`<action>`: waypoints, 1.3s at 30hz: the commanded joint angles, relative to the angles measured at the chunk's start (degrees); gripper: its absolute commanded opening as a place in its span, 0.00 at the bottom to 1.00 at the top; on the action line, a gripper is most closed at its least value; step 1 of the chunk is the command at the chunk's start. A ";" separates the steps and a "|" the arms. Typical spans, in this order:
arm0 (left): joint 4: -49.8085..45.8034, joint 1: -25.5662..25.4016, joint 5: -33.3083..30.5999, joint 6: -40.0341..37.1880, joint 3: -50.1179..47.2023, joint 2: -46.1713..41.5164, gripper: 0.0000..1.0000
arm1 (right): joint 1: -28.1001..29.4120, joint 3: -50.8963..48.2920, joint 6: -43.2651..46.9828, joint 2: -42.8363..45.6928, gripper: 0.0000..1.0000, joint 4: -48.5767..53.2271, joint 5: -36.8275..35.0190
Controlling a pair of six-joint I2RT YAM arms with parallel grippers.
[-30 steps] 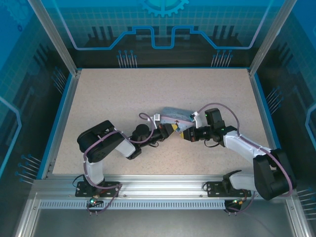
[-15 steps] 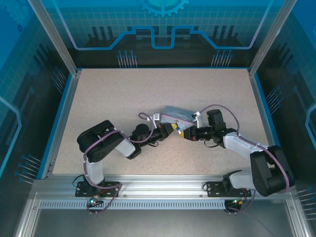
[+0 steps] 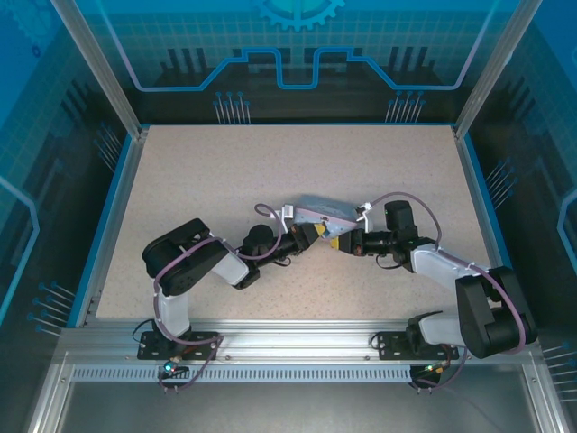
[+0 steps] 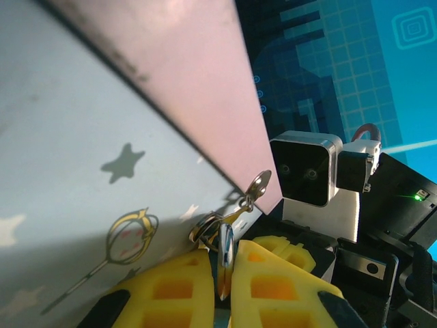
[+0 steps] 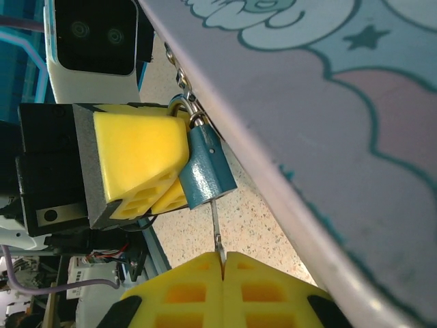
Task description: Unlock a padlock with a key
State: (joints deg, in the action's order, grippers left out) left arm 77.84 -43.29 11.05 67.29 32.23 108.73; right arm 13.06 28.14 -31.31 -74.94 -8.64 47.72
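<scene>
The padlock (image 5: 208, 171) has a teal body and hangs by its thin shackle from the hasp (image 4: 258, 184) of a pale blue tin (image 3: 320, 215). My left gripper (image 4: 222, 254) is shut on the padlock's shackle, which shows edge-on between its yellow fingers (image 5: 140, 154). The key (image 5: 216, 229) is a thin metal blade. Its tip sits in the bottom of the padlock. My right gripper (image 5: 223, 260) is shut on the key's other end. In the top view both grippers meet just in front of the tin, left gripper (image 3: 311, 236) facing right gripper (image 3: 343, 242).
The tin's cartoon lid (image 5: 328, 102) looms close over both grippers. The speckled table (image 3: 207, 180) spreads around, bounded by a blue rim (image 3: 113, 212) and the metal frame. The right wrist's white camera block (image 4: 311, 171) sits right behind the padlock.
The right arm's wrist has shifted slightly to the right and turned a little. The left arm has stayed nearly still. Both grips are unchanged.
</scene>
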 commanded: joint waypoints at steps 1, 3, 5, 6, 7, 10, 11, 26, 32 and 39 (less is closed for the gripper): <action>2.33 -1.37 4.07 -2.40 1.43 0.13 0.00 | -1.00 0.15 -1.47 -0.40 0.00 -6.00 2.74; 2.33 -1.47 4.16 -2.35 1.53 0.00 0.00 | -1.05 0.42 -1.32 -0.74 0.00 -5.34 2.22; 2.31 -1.53 4.29 -2.26 1.54 -0.26 0.00 | -1.37 0.33 -1.53 -1.19 0.00 -5.57 1.77; 2.39 -1.59 4.16 -2.25 1.52 -0.36 0.00 | -1.49 0.20 -1.79 -1.51 0.00 -5.92 1.71; 2.36 -1.62 4.25 -2.26 1.59 -0.37 0.00 | -1.58 0.41 -1.99 -1.82 0.00 -6.19 1.72; 2.33 -1.87 4.39 -2.23 1.69 -0.51 0.00 | -1.67 0.82 -2.37 -2.92 0.00 -6.48 1.41; 2.33 -1.92 4.54 -2.24 1.79 -0.47 0.00 | -1.72 0.94 -2.45 -3.03 0.00 -6.49 1.34; 2.32 -2.82 2.49 -1.82 2.01 0.61 0.00 | -1.51 1.17 -4.74 -5.83 0.00 -12.20 1.44; 2.40 -3.07 2.00 -0.46 2.31 0.40 0.00 | -0.98 1.04 -3.50 -7.43 0.00 -10.94 -0.17; 2.32 -3.39 2.10 -0.03 2.80 -0.09 0.00 | -0.95 1.55 -3.85 -9.87 0.00 -13.13 -0.18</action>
State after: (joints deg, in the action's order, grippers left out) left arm 75.44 -43.66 7.27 67.16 32.67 108.97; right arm 11.94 28.08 -35.14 -83.72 -17.69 50.39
